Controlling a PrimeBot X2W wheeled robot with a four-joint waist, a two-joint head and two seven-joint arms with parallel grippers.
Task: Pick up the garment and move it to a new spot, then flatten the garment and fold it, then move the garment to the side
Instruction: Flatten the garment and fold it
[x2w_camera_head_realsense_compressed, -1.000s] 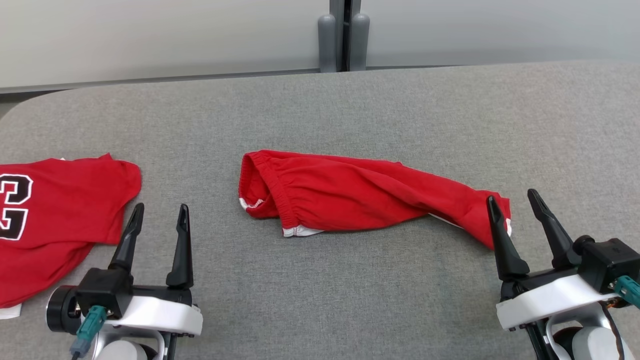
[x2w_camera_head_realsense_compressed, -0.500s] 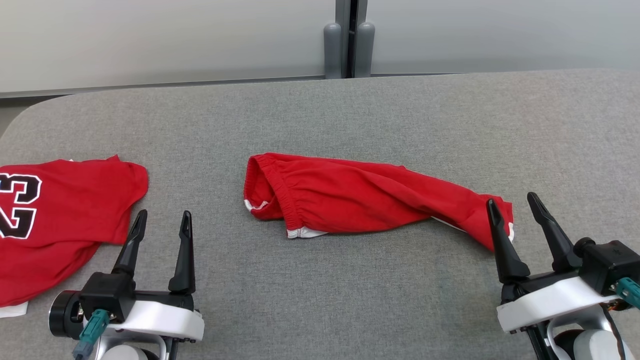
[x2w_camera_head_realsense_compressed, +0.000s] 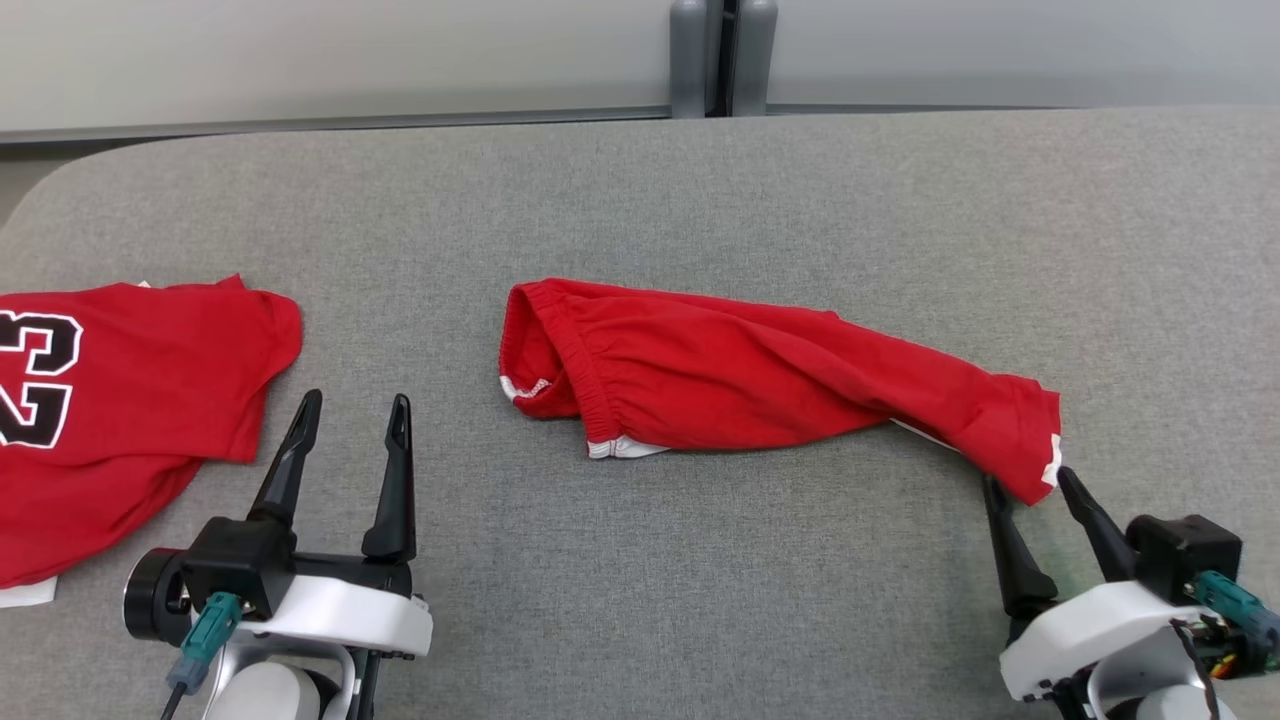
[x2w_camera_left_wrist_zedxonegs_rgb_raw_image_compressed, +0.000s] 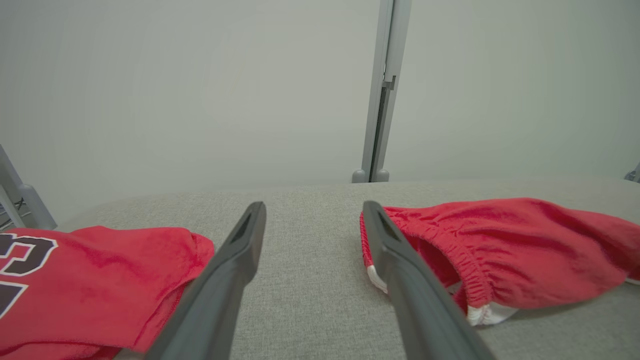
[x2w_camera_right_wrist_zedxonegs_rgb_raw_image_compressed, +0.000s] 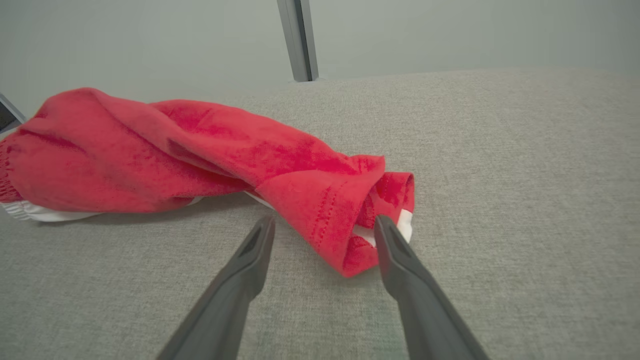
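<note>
Pick-up step, not started yet: red shorts (x2w_camera_head_realsense_compressed: 760, 380) lie in the middle of the bench (x2w_camera_head_realsense_compressed: 700, 200). Both pincers gape wide, empty. My right pincer (x2w_camera_head_realsense_compressed: 1027, 478) sits at the hem end, so next I'd pinch there. My left pincer (x2w_camera_head_realsense_compressed: 356, 397) needs the waistband.

One pair of red shorts (x2w_camera_head_realsense_compressed: 760, 390), one red jersey (x2w_camera_head_realsense_compressed: 130, 400), one grey table (x2w_camera_head_realsense_compressed: 700, 200).

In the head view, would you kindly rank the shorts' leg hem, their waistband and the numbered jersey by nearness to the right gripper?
1. Leg hem, just beyond the right gripper fingertips.
2. Waistband, mid-table.
3. Numbered jersey, far left.
</note>
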